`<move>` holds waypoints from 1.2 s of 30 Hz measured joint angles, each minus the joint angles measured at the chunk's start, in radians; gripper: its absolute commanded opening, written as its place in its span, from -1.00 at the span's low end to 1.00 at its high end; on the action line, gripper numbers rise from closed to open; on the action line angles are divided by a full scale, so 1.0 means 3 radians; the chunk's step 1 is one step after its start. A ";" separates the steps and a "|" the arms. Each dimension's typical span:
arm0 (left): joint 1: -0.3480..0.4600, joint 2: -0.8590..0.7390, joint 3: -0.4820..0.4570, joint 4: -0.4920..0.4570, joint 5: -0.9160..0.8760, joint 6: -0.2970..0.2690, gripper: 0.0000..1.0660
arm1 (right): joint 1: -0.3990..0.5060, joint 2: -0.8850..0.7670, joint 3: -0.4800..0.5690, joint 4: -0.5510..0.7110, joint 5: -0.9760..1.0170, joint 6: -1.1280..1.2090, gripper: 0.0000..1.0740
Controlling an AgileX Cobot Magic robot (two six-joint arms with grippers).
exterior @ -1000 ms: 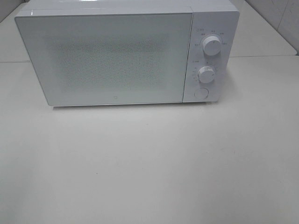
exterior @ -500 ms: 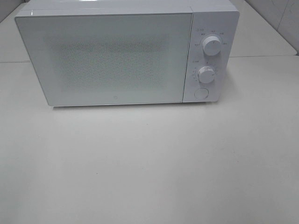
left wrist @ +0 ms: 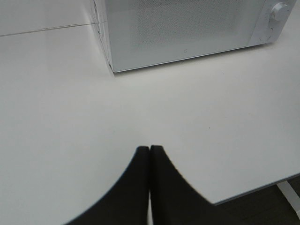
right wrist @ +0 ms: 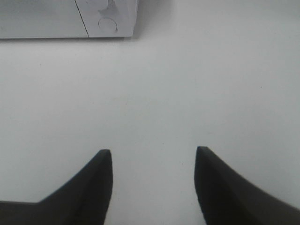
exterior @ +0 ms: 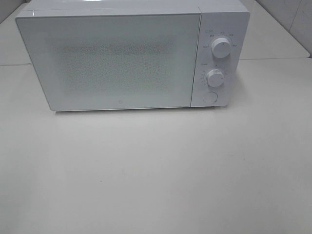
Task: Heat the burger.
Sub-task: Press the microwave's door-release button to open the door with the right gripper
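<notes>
White microwave (exterior: 122, 58) stands shut; left jaws together, right jaws apart.

Left gripper (left wrist: 150, 149): two matte black fingers (left wrist: 131, 187) are shown, broad at the base and curved to narrow tips. Right gripper (right wrist: 153, 157): fingers (right wrist: 93, 187) of the same black, tapered form are shown.

White microwave (exterior: 122, 58), door shut, on pale table (exterior: 156, 170)

A white microwave (exterior: 219, 19) fills the upper part of the high view. Its door (exterior: 112, 61) shows a fine speckled dot mesh on pale grey-green. The upper knob (exterior: 221, 48) and lower knob (exterior: 215, 77) are white, ringed by small grey markings. The surface (exterior: 156, 170) is plain cream. The left end effector (left wrist: 150, 149) and right end effector (right wrist: 153, 157) are matte black.
</notes>
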 measured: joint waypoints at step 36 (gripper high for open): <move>0.0000 0.0000 0.0000 0.0000 0.0000 0.0000 -1.00 | 0.0000 -0.0487 0.0007 0.0013 0.0000 -0.0027 -0.07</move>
